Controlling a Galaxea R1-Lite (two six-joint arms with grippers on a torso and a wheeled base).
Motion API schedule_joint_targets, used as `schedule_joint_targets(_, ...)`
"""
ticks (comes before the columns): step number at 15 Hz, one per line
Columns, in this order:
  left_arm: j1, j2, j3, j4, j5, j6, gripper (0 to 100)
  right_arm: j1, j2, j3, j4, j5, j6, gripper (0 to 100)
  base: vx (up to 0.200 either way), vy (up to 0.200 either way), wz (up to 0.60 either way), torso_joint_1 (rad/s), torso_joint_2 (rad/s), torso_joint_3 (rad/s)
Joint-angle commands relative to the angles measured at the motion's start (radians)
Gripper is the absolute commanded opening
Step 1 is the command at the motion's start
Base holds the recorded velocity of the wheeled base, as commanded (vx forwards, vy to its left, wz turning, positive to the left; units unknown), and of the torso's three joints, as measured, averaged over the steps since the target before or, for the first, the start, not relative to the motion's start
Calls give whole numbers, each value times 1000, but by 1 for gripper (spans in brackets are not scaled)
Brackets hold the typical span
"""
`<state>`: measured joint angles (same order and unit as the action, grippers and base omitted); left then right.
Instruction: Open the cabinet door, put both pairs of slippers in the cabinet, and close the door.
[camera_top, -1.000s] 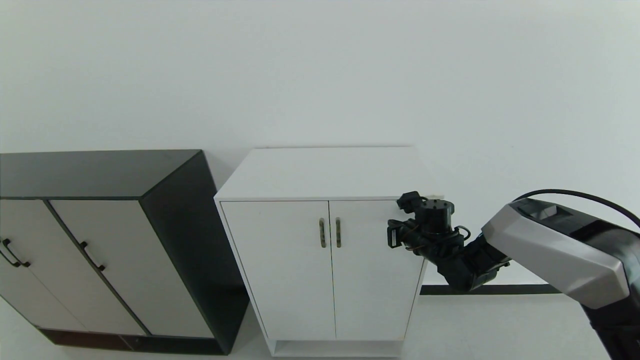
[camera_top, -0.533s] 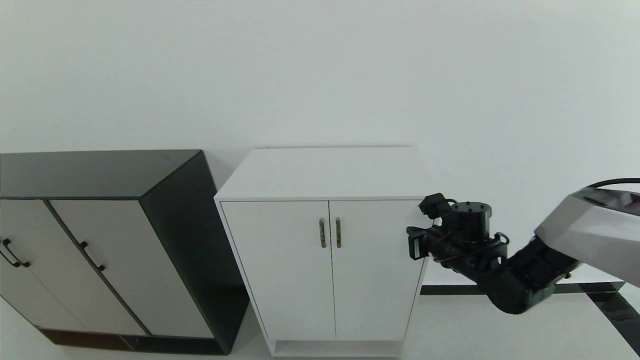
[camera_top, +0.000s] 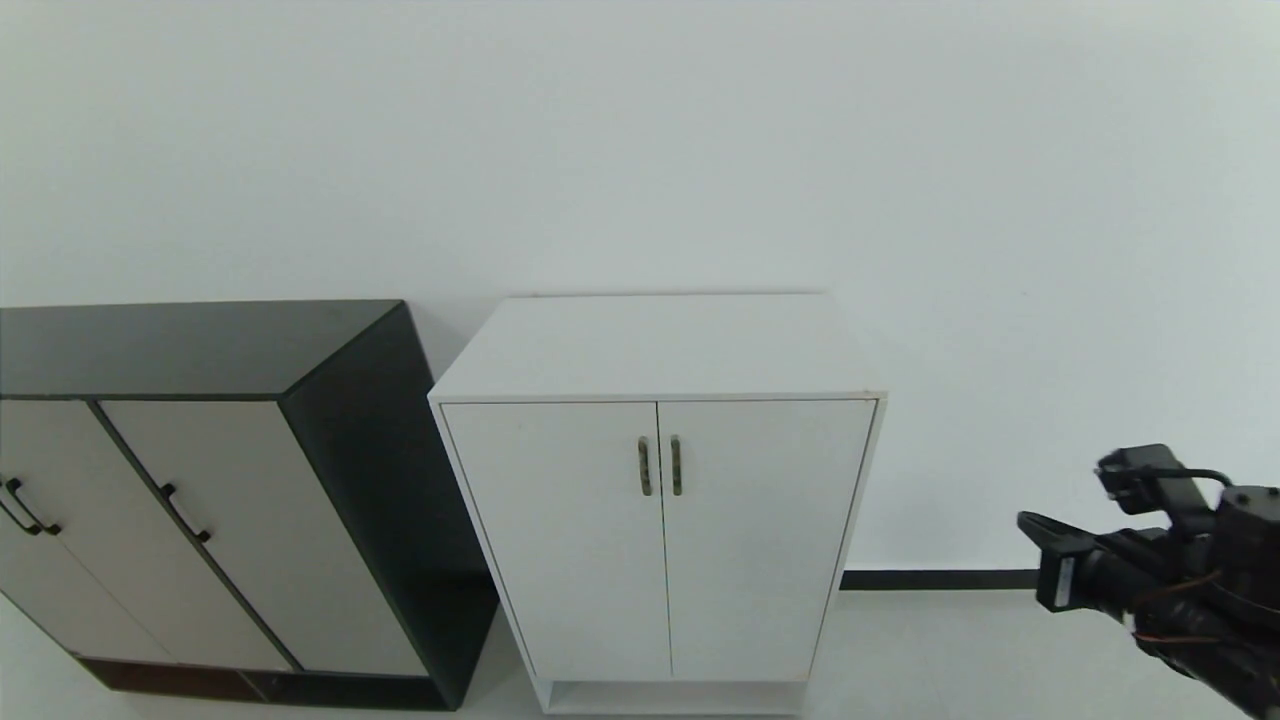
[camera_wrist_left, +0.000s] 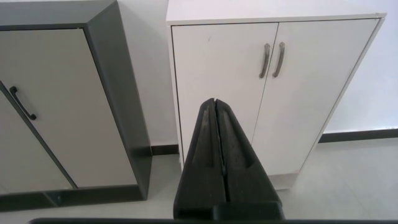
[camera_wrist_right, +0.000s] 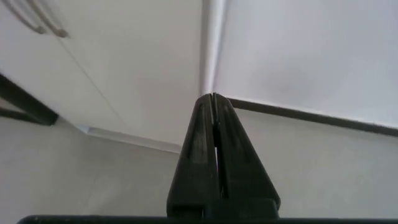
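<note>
While your white cabinet (camera_top: 660, 540) stood shut against the far wall, just right of a black cabinet (camera_top: 200, 480), your right gripper (camera_top: 1048, 572) hung well off to its right, fingers pressed together; your left gripper (camera_wrist_left: 216, 112) faced it, likewise closed.

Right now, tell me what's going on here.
Nothing is being handled at this moment. The white cabinet has both doors shut, and nothing touches its two handles. The robot's right hand, shut and empty, hangs off to the cabinet's right, clear of it. The left hand, also shut and empty, is held back in front of the cabinet. A black cabinet stands just to its left.
</note>
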<state>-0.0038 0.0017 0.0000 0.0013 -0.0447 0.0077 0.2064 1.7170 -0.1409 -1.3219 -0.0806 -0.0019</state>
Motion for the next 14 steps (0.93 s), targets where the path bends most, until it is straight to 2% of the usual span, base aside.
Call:
schedule_joint_targets(1,1,1,0,0,0,0,0,-85,-165,141,-31,13,-20,0,0,0,0,0,0,0)
schedule_joint_targets(3,-1,1,0,0,0,0,0,-87,-281,141,56,13,-18,0,0,0,0,0,0,0)
schedule_joint_targets(9,1,1,0,0,0,0,0,-85,-939,139,762,19,-24,0,0,0,0,0,0,0)
schedule_joint_targets(14,1,1,0,0,0,0,0,-85,-1381,127,1205,18,-23,0,0,0,0,0,0,0)
